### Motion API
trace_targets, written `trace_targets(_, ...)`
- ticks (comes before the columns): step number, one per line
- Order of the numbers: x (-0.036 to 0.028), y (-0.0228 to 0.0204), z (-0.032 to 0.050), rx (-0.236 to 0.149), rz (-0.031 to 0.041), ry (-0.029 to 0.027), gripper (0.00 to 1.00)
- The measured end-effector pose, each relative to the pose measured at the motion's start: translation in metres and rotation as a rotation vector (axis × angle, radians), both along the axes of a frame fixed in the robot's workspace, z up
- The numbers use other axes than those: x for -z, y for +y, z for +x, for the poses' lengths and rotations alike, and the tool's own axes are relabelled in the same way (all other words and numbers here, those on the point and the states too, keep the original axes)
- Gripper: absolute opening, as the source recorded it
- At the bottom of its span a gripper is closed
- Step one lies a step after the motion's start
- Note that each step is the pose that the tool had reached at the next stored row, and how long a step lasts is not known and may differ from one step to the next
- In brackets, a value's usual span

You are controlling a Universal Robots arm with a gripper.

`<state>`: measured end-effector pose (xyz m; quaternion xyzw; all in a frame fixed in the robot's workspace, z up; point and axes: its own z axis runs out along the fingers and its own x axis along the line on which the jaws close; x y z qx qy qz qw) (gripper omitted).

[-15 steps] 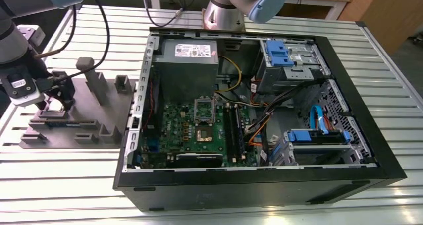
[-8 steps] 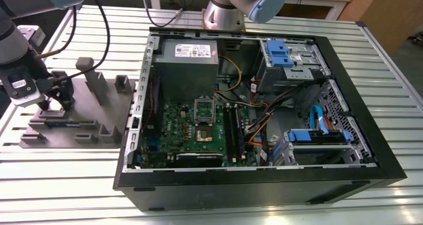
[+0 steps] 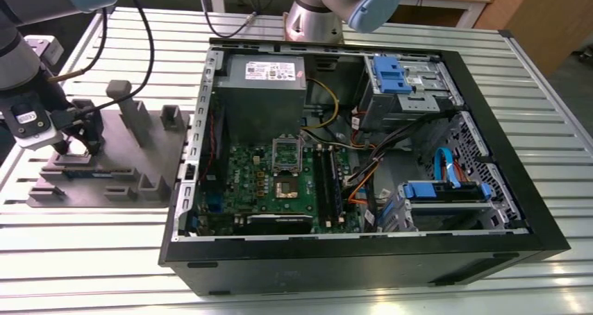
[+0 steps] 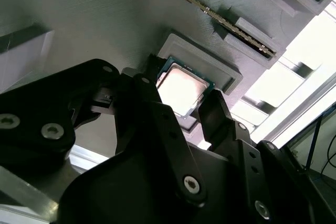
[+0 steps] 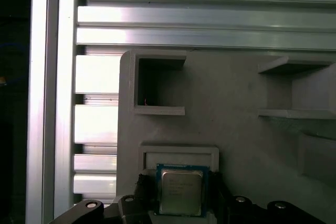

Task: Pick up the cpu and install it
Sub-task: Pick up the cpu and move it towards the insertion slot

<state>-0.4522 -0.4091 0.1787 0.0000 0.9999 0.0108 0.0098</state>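
Observation:
The cpu (image 4: 182, 88) (image 5: 180, 192), a small square chip with a silvery top, lies in a shallow square pocket of the grey fixture tray (image 3: 116, 159) at the exterior view's left. My gripper (image 3: 78, 147) (image 4: 178, 94) (image 5: 181, 195) is low over that pocket. Its black fingers (image 4: 143, 90) are on two opposite sides of the chip, but it is not yet shut on it. The open computer case (image 3: 519, 211) lies to the exterior view's right, with the green motherboard's socket (image 3: 287, 185) uncovered and the silver socket frame (image 3: 285, 150) standing upright.
Upright grey posts (image 3: 119, 93) and slots rise from the tray around the gripper. A memory stick (image 4: 210, 11) rests in a tray slot. Inside the case are a grey power box (image 3: 264, 72), blue drive cages (image 3: 401, 75) and loose cables (image 3: 371, 169). A second arm's base (image 3: 315, 16) stands behind the case.

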Motion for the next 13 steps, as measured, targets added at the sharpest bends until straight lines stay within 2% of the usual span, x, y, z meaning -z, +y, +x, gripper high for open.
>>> trace_targets(13, -0.0002, 0.0001, 0.0000, -0.004, 0.0045, 0.0003, 0.56)
